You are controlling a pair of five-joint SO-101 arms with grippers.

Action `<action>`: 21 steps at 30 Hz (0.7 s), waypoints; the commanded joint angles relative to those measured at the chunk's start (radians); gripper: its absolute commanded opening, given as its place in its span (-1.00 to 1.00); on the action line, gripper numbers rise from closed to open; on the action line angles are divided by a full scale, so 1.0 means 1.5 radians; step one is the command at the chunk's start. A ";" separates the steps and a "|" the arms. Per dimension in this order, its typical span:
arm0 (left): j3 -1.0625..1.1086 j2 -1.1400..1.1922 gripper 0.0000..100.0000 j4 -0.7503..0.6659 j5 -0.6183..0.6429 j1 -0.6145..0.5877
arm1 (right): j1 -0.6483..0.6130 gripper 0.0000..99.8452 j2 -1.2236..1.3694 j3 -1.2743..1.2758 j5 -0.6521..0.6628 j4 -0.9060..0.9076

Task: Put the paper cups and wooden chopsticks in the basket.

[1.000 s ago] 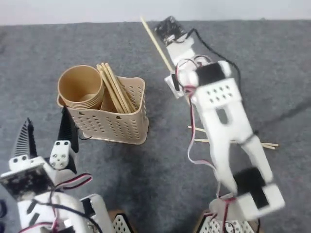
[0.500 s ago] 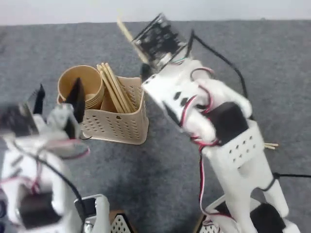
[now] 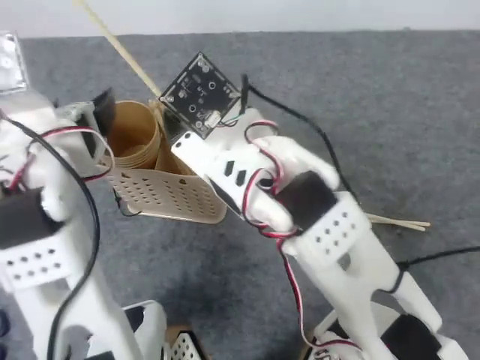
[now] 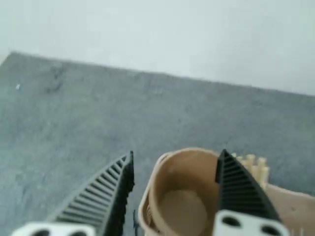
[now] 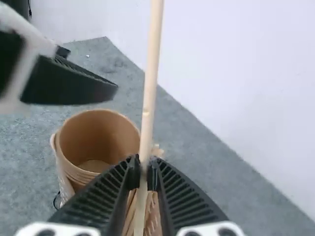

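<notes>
- While its jaws are clamped tight, the right gripper (image 5: 142,172) pinches one wooden chopstick (image 5: 150,73). The long end of the stick sticks out past the fingertips and the short end drops back between the fingers.
- Just past those fingertips sits a nested stack of paper cups (image 5: 96,142), mouth up, standing in one end of the basket (image 3: 172,195).
- The left gripper (image 4: 176,160) is spread wide with nothing in it. The cup stack sits between its two fingers, lower down. One fingertip is outside the rim and the other is over the rim's far edge. I can't tell if they touch.
- A bundle of chopsticks (image 4: 248,162) stands just beyond that second finger, beside the cups and inside the basket.
- From the high view, both grippers are over the cup end of the basket, near each other, and the held stick slants up and away from the basket.
- Two loose chopsticks (image 3: 401,223) lie flat on the gray carpet (image 3: 375,90), well apart from both grippers and partly hidden behind the right arm (image 3: 322,225).
- A pale wall (image 5: 236,73) stands farthest out, past the carpet edge.
</notes>
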 commanded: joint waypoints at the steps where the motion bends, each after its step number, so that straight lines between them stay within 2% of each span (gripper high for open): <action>1: -0.014 0.012 -0.49 0.053 0.003 -0.046 | 0.008 -0.99 -0.023 0.094 -0.018 -0.107; 7: 0.085 0.010 -0.49 0.080 0.003 -0.074 | 0.021 -0.99 -0.057 0.261 -0.020 -0.272; 13: 0.121 0.000 -0.49 0.079 0.003 -0.071 | 0.051 -0.97 -0.057 0.307 -0.015 -0.295; 18: 0.122 -0.050 -0.49 0.082 0.003 -0.071 | 0.050 -0.58 -0.064 0.337 -0.018 -0.295; 21: 0.132 -0.083 -0.49 0.081 0.003 -0.071 | 0.050 -0.58 -0.064 0.337 -0.015 -0.294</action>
